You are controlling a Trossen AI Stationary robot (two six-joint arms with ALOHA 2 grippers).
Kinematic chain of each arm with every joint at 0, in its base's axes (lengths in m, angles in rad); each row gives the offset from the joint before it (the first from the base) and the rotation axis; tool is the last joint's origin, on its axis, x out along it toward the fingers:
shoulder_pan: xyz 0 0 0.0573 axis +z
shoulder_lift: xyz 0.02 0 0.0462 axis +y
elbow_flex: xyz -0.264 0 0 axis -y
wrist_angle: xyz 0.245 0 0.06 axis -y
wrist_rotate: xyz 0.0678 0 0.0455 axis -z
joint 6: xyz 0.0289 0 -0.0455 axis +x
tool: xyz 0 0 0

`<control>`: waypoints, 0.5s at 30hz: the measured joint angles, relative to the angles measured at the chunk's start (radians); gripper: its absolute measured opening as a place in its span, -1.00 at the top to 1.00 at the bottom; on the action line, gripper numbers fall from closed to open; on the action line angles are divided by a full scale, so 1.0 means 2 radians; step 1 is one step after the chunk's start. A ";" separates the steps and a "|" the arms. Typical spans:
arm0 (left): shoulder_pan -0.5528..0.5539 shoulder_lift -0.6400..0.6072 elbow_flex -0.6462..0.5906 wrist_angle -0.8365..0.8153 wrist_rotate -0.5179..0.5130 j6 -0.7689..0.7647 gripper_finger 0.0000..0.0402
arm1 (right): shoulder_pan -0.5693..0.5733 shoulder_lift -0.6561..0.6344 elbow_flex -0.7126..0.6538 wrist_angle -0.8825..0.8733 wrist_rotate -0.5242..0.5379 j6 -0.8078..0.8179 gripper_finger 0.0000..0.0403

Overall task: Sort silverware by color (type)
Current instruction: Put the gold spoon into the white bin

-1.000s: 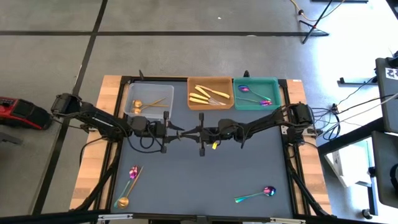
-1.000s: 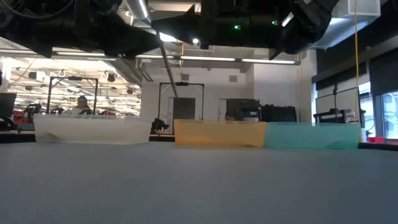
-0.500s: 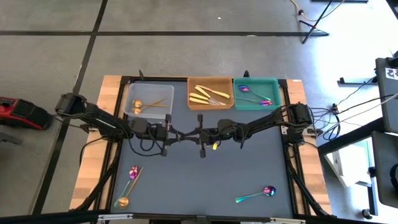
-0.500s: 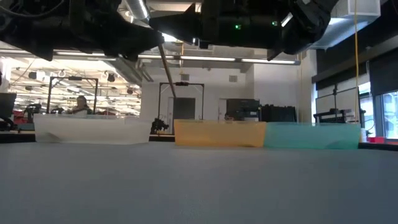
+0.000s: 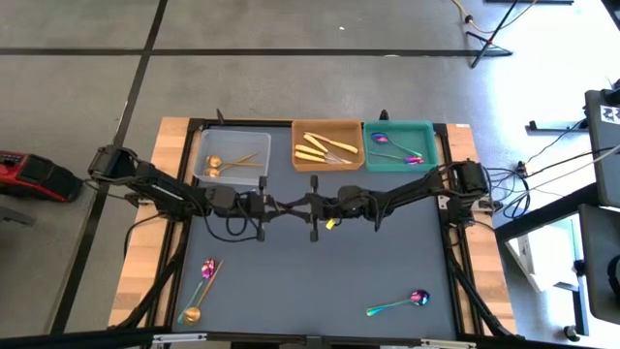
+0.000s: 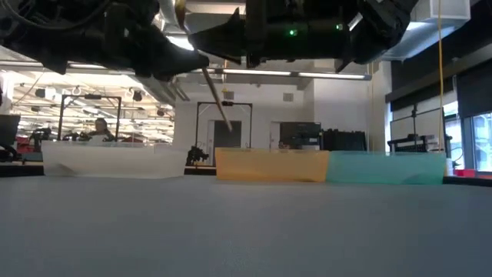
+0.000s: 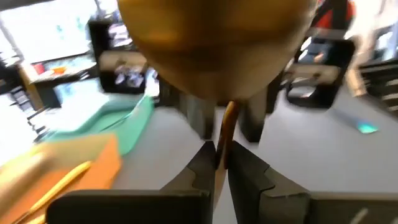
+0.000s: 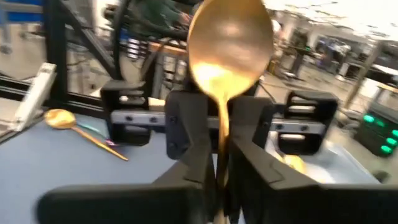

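Gold spoon (image 8: 230, 37) held up over the middle of the table (image 5: 320, 281), where both arms meet.
The left gripper (image 7: 219, 163) has its fingers pinched tight on its thin handle, and the right gripper is opening to let go. From above, the arms hide the spoon. From the low camera only the slanting handle shows; the rest is lost in the dark arms. Up close, its round bowl is blurry and cut off at the top. Two gold spoons lie in the clear tray (image 5: 207, 174), yellow knives (image 5: 325, 146) in the orange tray (image 5: 296, 145), purple spoons (image 5: 395, 147) in the green tray (image 5: 427, 145). A purple spoon (image 5: 207, 267) and another gold spoon (image 5: 191, 314) lie near the left front corner, and one purple spoon (image 5: 397, 305) lies at the right front.
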 joint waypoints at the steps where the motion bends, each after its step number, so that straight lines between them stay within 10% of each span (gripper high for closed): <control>1: 0.000 -0.007 0.000 -0.015 -0.013 0.000 0.89 | 0.003 -0.007 0.000 -0.015 0.015 -0.001 0.62; 6: 0.000 -0.066 0.000 -0.121 -0.091 0.000 0.89 | 0.010 -0.074 0.001 -0.162 0.110 -0.015 0.31; 15: 0.018 -0.222 0.031 -0.397 -0.200 0.004 0.88 | 0.036 -0.143 0.001 -0.337 0.118 -0.011 0.18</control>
